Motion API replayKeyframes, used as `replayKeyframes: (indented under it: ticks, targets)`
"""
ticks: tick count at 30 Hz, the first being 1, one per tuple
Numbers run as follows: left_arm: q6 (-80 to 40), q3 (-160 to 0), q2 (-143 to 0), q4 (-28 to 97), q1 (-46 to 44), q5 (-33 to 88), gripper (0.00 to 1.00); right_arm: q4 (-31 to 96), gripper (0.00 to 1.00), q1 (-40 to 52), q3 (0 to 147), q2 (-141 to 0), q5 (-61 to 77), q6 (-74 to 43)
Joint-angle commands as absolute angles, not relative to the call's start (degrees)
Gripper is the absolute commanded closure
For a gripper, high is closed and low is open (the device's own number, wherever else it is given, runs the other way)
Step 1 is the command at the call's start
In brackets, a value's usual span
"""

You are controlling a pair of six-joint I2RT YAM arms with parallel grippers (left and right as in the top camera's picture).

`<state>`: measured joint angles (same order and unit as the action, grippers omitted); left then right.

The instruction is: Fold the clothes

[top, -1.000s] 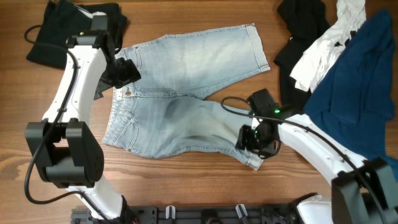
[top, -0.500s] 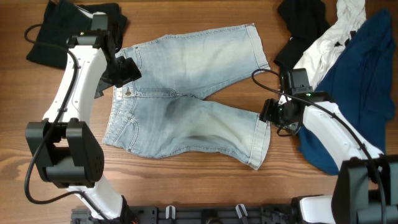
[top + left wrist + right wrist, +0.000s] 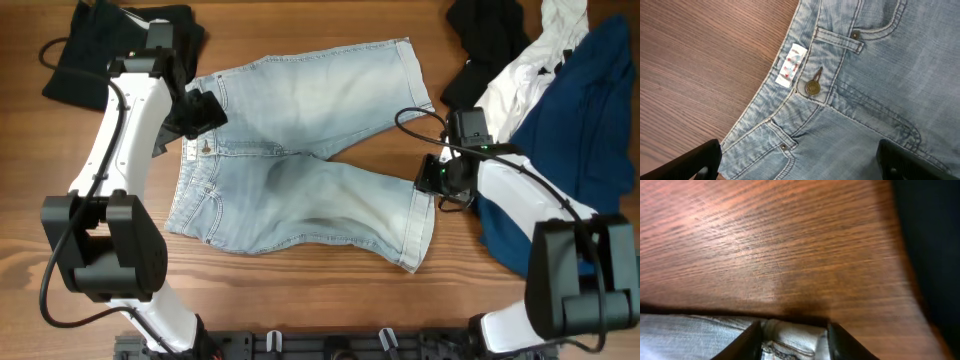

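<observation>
Right pincer (image 3: 431, 180): at the near leg's hem (image 3: 790, 332) on the shorts (image 3: 300, 150). Its jaws stand one on each side of the hem. I cannot tell if they pinch it.
Left pincer (image 3: 203, 113): wide open and holding nothing, over the waistband (image 3: 186, 175) near the button (image 3: 813, 88).
Shorts: flat and front up in the middle of the table (image 3: 300, 320). A pile (image 3: 540, 90) of other clothes lies past the leg ends.
Step now: I think it is grabbing the hem to pull the leg out straight.
Do it well: bite deep, both layers, not just the edge. Lift only a little and keep the cloth smooth.
Pointing: the waistband faces the left arm's side, and the legs point to the right arm's side.
Long line: side to side, from waistband to hems, with the legs spread a bit.
</observation>
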<state>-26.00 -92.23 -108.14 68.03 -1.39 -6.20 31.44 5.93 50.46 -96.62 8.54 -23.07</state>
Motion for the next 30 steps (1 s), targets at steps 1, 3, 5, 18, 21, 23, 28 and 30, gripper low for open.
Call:
replayKeyframes:
  ticks: [1,3,5,18,21,23,28,30]
  targets:
    - [-25.74,-92.71,-107.59,67.90,-1.21,-7.16,0.01,30.61,0.60,5.93,50.98,-99.33,10.33,-22.50]
    - [-25.74,-92.71,-107.59,67.88,-1.21,-7.14,0.01,30.46,0.61,5.93,50.98,-99.94,10.37,-22.52]
    - [-25.74,-92.71,-107.59,67.85,-1.21,-7.16,0.01,30.41,0.67,5.91,50.98,-100.01,10.31,-22.48]
    - [-25.74,-92.71,-107.63,67.31,-1.21,-7.16,0.01,20.49,0.96,0.78,53.91,-99.96,8.88,-21.45]
    - [-25.74,-92.68,-107.63,66.72,-1.21,-7.16,0.01,17.76,0.96,-0.95,55.05,-99.96,9.30,-19.40]
    - [-25.74,-92.68,-107.63,66.59,-1.21,-7.16,0.00,15.22,0.96,-1.56,55.29,-99.96,11.22,-17.37]
    - [-25.71,-92.71,-107.63,66.63,-1.21,-7.16,0.00,11.99,0.36,-1.48,55.44,-99.77,16.93,-13.54]
    - [-25.67,-92.71,-107.61,66.61,-1.21,-7.18,0.01,13.74,0.15,-1.48,56.27,-99.15,18.17,-13.74]
